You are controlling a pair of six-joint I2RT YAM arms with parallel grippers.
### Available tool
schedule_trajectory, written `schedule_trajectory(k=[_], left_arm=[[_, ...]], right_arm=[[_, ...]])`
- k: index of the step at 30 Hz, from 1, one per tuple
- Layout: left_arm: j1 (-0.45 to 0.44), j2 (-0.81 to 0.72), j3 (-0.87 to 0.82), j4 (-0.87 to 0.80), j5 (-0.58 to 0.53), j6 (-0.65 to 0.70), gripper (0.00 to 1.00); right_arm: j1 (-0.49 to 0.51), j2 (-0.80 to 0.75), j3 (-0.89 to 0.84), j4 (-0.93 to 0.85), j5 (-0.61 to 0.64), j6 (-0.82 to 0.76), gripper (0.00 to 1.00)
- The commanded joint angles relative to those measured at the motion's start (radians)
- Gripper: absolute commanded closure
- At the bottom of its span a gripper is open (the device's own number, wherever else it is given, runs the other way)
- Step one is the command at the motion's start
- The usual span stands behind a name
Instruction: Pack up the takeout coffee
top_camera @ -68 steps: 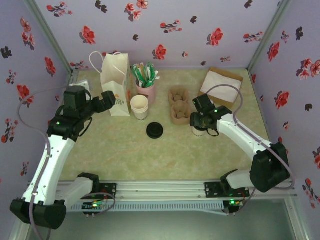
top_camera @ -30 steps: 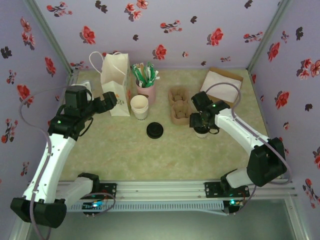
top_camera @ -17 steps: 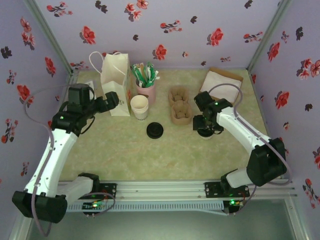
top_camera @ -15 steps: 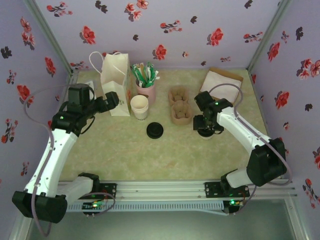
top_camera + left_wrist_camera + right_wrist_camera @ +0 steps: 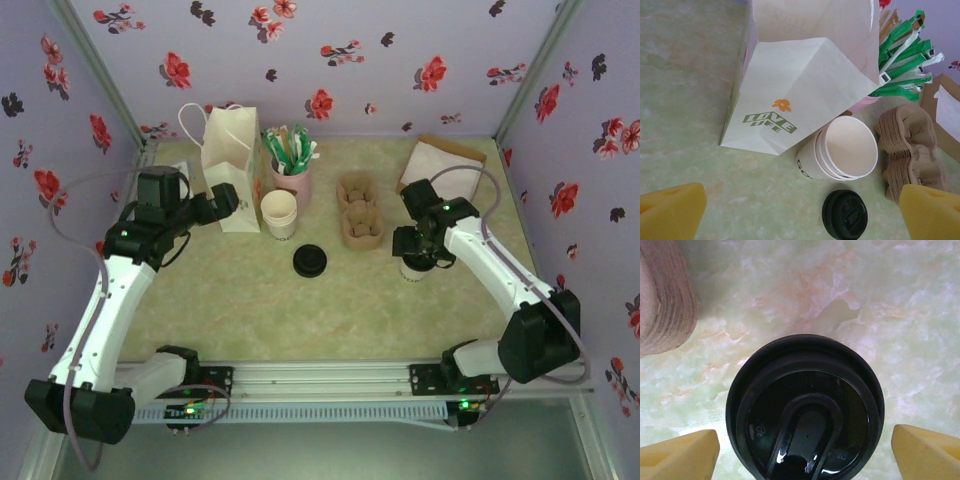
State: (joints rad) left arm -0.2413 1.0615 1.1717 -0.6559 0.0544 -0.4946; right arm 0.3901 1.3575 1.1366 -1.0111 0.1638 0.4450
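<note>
From above, we see the takeout coffee (image 5: 413, 271), a small cream-white cup with a dark top. It stands on the table (image 5: 300, 320) just right of the brown carrier (image 5: 360, 212) and right under the right gripper (image 5: 418, 250), while the left gripper (image 5: 224, 201) hangs by the paper bag (image 5: 230, 160). In the left wrist view, its yellow fingers (image 5: 670, 210) are spread wide and hold nothing. In the right wrist view, we look straight down on the coffee's shiny round black lid, and the right gripper's yellow fingers (image 5: 680, 452) stand wide open on both sides of it with a thin gap, so we see no grip.
</note>
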Motion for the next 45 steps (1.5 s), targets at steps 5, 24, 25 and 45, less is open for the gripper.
schedule_trajectory(k=[5, 24, 25, 45], left_arm=[[-0.025, 0.025, 0.061, -0.027, 0.037, -0.022, 0.00], [-0.552, 0.444, 0.323, -0.077, 0.100, -0.105, 0.00], [-0.576, 0.475, 0.348, -0.082, 0.103, -0.103, 0.00], [-0.755, 0.939, 0.698, -0.157, 0.188, -0.091, 0.21]], right_arm=[[-0.009, -0.080, 0.061, -0.055, 0.010, -0.013, 0.11], [-0.270, -0.236, -0.130, 0.116, -0.149, 0.132, 0.41], [-0.271, -0.232, -0.135, 0.125, -0.162, 0.133, 0.41], [-0.275, -0.294, -0.228, 0.245, -0.179, 0.145, 0.48]])
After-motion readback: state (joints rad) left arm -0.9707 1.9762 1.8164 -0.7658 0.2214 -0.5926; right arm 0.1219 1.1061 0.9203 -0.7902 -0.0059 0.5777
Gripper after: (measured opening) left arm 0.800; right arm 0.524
